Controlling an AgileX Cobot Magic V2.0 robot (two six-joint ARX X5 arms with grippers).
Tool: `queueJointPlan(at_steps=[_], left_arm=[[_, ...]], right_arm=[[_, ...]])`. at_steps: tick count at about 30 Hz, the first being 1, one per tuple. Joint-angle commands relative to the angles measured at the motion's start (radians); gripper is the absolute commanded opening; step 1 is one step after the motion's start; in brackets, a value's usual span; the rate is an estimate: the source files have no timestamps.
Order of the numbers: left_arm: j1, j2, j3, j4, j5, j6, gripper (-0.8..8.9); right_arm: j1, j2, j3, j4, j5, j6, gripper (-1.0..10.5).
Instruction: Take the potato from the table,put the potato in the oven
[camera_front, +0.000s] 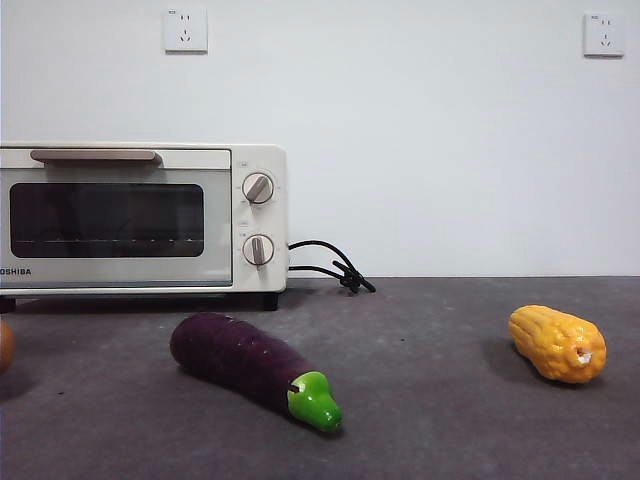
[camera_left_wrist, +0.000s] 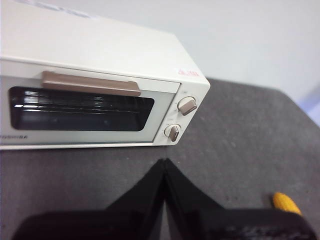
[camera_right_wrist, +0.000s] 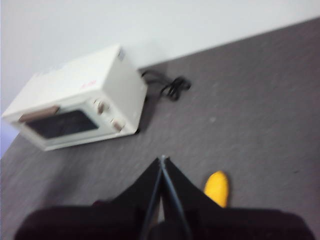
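Both arms hang high, left tool (camera_left_wrist: 165, 167) and right tool (camera_right_wrist: 162, 165) pinched tight, empty. The potato (camera_front: 5, 345) peeks in at the counter's (camera_front: 450, 420) far-left edge, before the closed oven (camera_front: 140, 215). Open that door first, then come down on the potato, steering clear of the eggplant (camera_front: 250, 365).

Gripper: right gripper (camera_right_wrist: 162, 161), jaws pressed together to a point, empty.
Oven: cream-white oven (camera_right_wrist: 80, 100) on the table (camera_right_wrist: 250, 100), door closed, against the wall.
Cord: black cord (camera_right_wrist: 167, 86) coiled beside the oven.
Corn: yellow corn cob (camera_right_wrist: 217, 187) on the table, well below the jaws.
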Motion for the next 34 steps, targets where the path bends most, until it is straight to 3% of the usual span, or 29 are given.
queueJointPlan(at_steps=[1, 8, 11, 17, 24, 34], left_arm=[[-0.002, 0.095, 0.060, 0.007, 0.015, 0.093, -0.06], [-0.001, 0.336, 0.222, 0.000, 0.008, 0.101, -0.06], [0.001, 0.438, 0.290, -0.013, 0.015, 0.102, -0.06], [0.004, 0.643, 0.421, -0.026, 0.072, 0.103, -0.06], [0.047, 0.852, 0.539, -0.035, 0.182, 0.045, -0.06], [0.112, 0.980, 0.589, -0.013, 0.156, 0.019, -0.06]], right_arm=[[0.000, 0.051, 0.007, 0.001, -0.074, -0.014, 0.0], [0.000, 0.188, 0.008, 0.006, -0.311, -0.014, 0.0], [0.000, 0.229, 0.008, 0.006, -0.354, -0.014, 0.0], [0.000, 0.285, 0.017, 0.006, -0.360, -0.036, 0.0], [0.000, 0.294, 0.052, 0.007, -0.382, -0.072, 0.0], [0.000, 0.296, 0.080, 0.010, -0.380, -0.090, 0.0]])
